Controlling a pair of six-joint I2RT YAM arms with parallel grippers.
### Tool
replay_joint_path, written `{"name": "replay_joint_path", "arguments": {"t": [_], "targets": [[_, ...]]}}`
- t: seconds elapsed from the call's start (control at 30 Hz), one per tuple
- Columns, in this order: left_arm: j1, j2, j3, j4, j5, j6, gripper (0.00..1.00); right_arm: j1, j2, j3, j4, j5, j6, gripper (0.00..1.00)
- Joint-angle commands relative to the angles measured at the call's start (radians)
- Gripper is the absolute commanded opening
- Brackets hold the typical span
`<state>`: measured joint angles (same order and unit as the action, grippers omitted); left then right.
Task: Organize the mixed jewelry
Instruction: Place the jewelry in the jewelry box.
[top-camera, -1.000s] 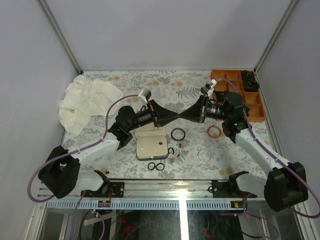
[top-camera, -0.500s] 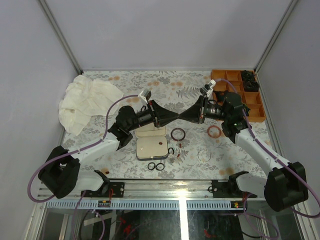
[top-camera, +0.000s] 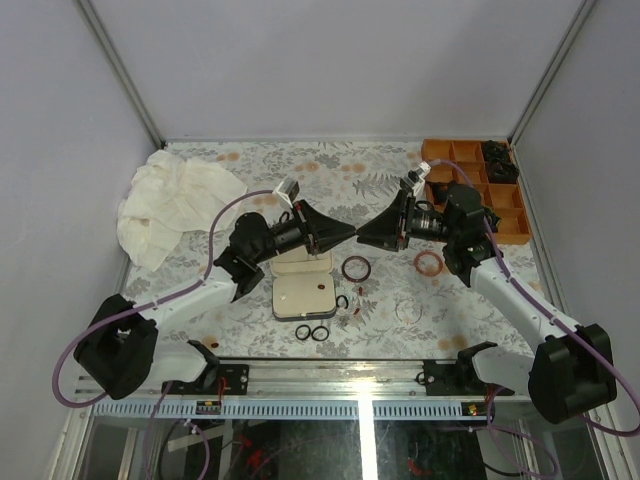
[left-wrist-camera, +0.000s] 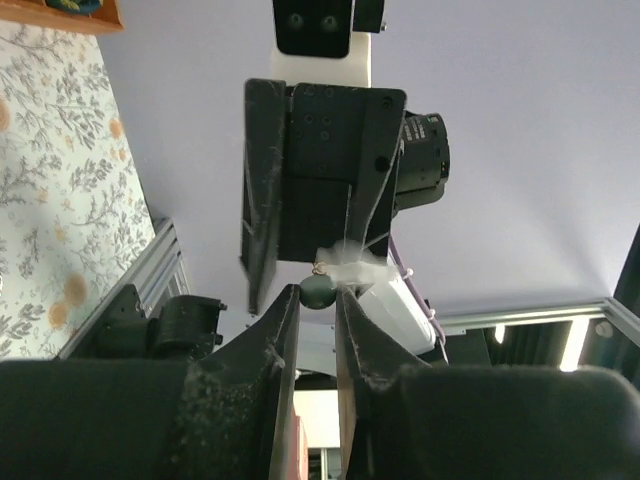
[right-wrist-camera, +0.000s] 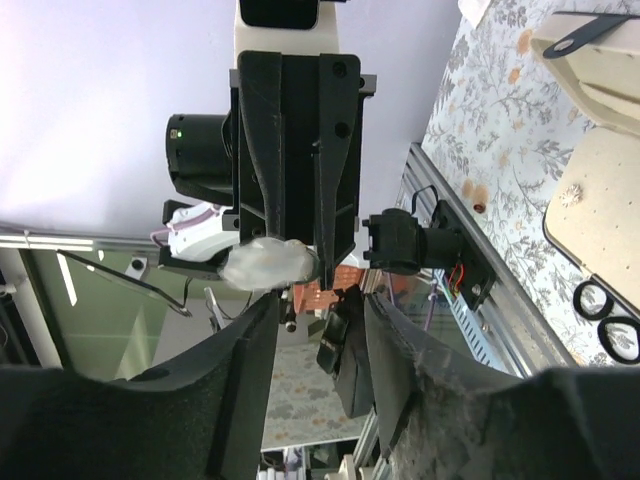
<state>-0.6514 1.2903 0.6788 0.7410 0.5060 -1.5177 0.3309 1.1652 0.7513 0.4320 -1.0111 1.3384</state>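
We find the left hand (top-camera: 348, 233) closed on a small earring (left-wrist-camera: 318, 292). A dark green bead is pinched at the tips of its fingers (left-wrist-camera: 275, 350), with a whitish translucent scrap attached just above the bead. The right hand (right-wrist-camera: 320, 303) faces it tip to tip, jaws parted and holding nothing. We cannot tell whether one of its fingers touches the whitish scrap. Both hands are raised above the middle of the floral counter (top-camera: 250, 160), with the earring between them.

Below the hands, a dark reddish-brown bangle (top-camera: 355, 268) lies flat on the counter. A 2nd, lighter red bangle (top-camera: 429, 263) lies to its right, beside the right arm. A thin wire hoop (top-camera: 408, 310) lies nearer the front edge, apart from both bangles. 2 black rings (top-camera: 311, 333) lie side by side, touching or nearly so. They sit just in front of an open case (top-camera: 300, 295) with cream lining, which lies partly under the left arm. A few small dark and red pieces lie between the case and the wire hoop; they are too small for us to identify.

An orange divided tray (top-camera: 507, 222) stands at the far right corner of the counter, with black objects in its rear compartments. A crumpled white cloth (top-camera: 170, 200) lies at the far left.
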Motion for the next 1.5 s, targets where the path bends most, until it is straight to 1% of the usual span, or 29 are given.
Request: {"name": "replay_joint_path", "arguments": {"t": [0.0,0.1,0.43,0.6,0.63,0.77,0.87,0.97,1.03,1.07,1.17,1.23,1.33,1.47], "targets": [[-0.008,-0.025,-0.017,-0.014,-0.01,0.023,0.0,0.013,-0.03,0.023,-0.021,-0.024,-0.027,0.5],[-0.008,-0.035,-0.029,-0.02,-0.017,0.025,0.0,0.013,-0.035,0.035,-0.051,-0.021,-0.049,0.53],[-0.007,-0.041,-0.066,-0.006,-0.023,0.017,0.0,0.014,-0.036,0.025,-0.062,-0.018,-0.062,0.53],[-0.004,-0.056,-0.074,-0.021,-0.018,0.023,0.0,0.014,-0.048,0.038,-0.111,-0.01,-0.098,0.54],[-0.001,-0.065,-0.075,-0.035,-0.017,0.029,0.0,0.013,-0.053,0.049,-0.145,-0.005,-0.12,0.55],[0.009,-0.097,-0.097,-0.085,-0.017,0.046,0.0,0.012,-0.072,0.141,-0.435,0.061,-0.339,0.55],[0.017,-0.133,-0.111,-0.169,-0.026,0.082,0.0,0.012,-0.081,0.217,-0.63,0.152,-0.493,0.56],[0.03,-0.167,-0.111,-0.282,-0.027,0.131,0.0,0.013,-0.082,0.288,-0.834,0.285,-0.648,0.57],[0.04,-0.19,-0.1,-0.375,-0.025,0.17,0.0,0.012,-0.084,0.315,-0.918,0.364,-0.719,0.57],[0.042,-0.205,-0.091,-0.459,-0.029,0.196,0.0,0.012,-0.085,0.322,-0.947,0.397,-0.745,0.57],[0.049,-0.264,-0.059,-0.666,-0.059,0.266,0.0,0.012,-0.095,0.326,-0.984,0.464,-0.795,0.58],[0.06,-0.294,-0.044,-0.781,-0.077,0.297,0.0,0.012,-0.099,0.314,-0.98,0.476,-0.805,0.58],[0.093,-0.33,-0.029,-0.905,-0.093,0.332,0.0,0.014,-0.097,0.283,-0.955,0.45,-0.8,0.59],[0.118,-0.376,-0.032,-1.021,-0.133,0.372,0.0,0.037,-0.085,0.276,-0.953,0.449,-0.806,0.59]]}}
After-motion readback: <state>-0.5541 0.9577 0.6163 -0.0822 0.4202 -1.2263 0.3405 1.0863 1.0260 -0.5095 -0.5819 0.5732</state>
